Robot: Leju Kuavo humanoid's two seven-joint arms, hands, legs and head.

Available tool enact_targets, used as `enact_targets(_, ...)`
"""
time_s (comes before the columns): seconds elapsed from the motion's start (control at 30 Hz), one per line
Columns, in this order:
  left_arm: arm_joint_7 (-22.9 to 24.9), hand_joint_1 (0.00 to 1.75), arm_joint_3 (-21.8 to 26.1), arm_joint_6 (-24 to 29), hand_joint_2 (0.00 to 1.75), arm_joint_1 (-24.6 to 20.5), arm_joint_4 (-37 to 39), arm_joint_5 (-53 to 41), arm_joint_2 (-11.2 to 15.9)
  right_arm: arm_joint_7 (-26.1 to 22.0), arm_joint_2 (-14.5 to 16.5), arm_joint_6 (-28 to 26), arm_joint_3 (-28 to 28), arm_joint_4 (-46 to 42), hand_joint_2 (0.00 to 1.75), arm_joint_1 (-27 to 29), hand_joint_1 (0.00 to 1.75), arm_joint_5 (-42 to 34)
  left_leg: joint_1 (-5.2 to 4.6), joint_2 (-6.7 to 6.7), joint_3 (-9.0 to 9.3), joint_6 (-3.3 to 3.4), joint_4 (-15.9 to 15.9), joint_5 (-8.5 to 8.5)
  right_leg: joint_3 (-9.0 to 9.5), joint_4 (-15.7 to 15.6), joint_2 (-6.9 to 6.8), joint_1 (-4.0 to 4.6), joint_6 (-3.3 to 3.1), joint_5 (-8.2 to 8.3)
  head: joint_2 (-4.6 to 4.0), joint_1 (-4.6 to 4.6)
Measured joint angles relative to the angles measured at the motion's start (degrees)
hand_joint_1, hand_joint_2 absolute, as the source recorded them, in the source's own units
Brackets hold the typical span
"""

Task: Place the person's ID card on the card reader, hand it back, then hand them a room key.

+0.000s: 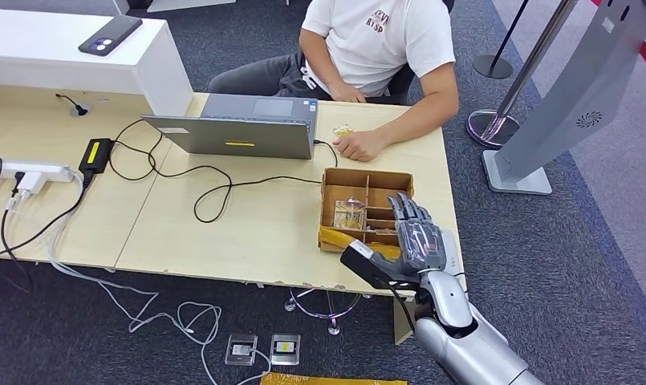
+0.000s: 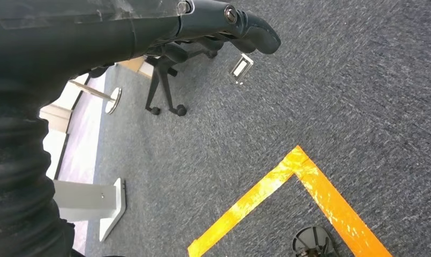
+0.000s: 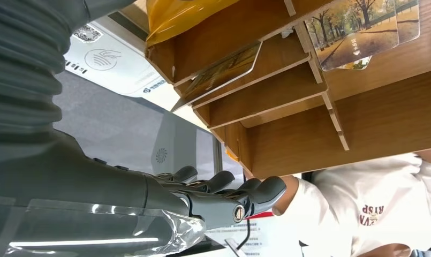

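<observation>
Hovering over slatted wooden box (image 1: 366,178): empty right hand (image 1: 414,233).

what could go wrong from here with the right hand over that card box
The right hand hovers open at the edge of the wooden box; its fingers could catch a divider and shove the box toward the table edge. The key cards lie flat or lean in the compartments, so a pinch may slip or lift two. The person's hand rests close by.

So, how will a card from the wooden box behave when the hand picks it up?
The card looks thin, flat and glossy, so probably stiff, light and slippery. It leans in a narrow slot of the box, so the right hand may grip it by its raised edge.
</observation>
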Motion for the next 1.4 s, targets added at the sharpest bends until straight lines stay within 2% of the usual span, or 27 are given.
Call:
enact_targets(0.5,-0.49,0.0,0.0,0.0,1.75,0.0,0.02,-0.68,0.25,0.14,1.39,-0.28,-0.03,4.17,1.75,-1.1,0.0,-1.04,0.0,0.0,0.0,0.0,0.0,0.0,0.0,0.0,0.0,0.0,0.0,0.0,0.0,0.0)
enact_targets(0.93,-2.85,0.0,0.0,-0.11,1.75,0.0,1.12,-1.31,1.26,0.77,1.29,-2.03,-0.77,7.04,1.75,-1.25,0.0,-2.12,0.0,0.01,0.01,0.0,0.0,0.0,-0.01,0.0,0.02,0.0,0.0,0.0,0.0,0.0)
enact_targets(1.33,-3.07,0.0,0.0,-0.11,1.75,0.0,1.44,-1.33,1.75,0.78,1.25,-2.13,-0.83,7.94,1.75,-1.25,0.0,-2.37,0.0,0.01,0.02,0.0,0.0,0.0,-0.01,0.0,0.01,0.0,0.0,0.0,0.0,0.01)
enact_targets(1.4,-6.84,0.0,0.0,-1.4,1.75,-0.01,1.67,1.56,1.89,-0.43,1.5,-2.3,-0.76,8.28,1.75,-1.47,0.0,-2.82,0.0,0.02,0.0,0.0,0.0,0.0,-0.01,0.01,0.02,0.0,0.0,0.0,0.0,0.0)
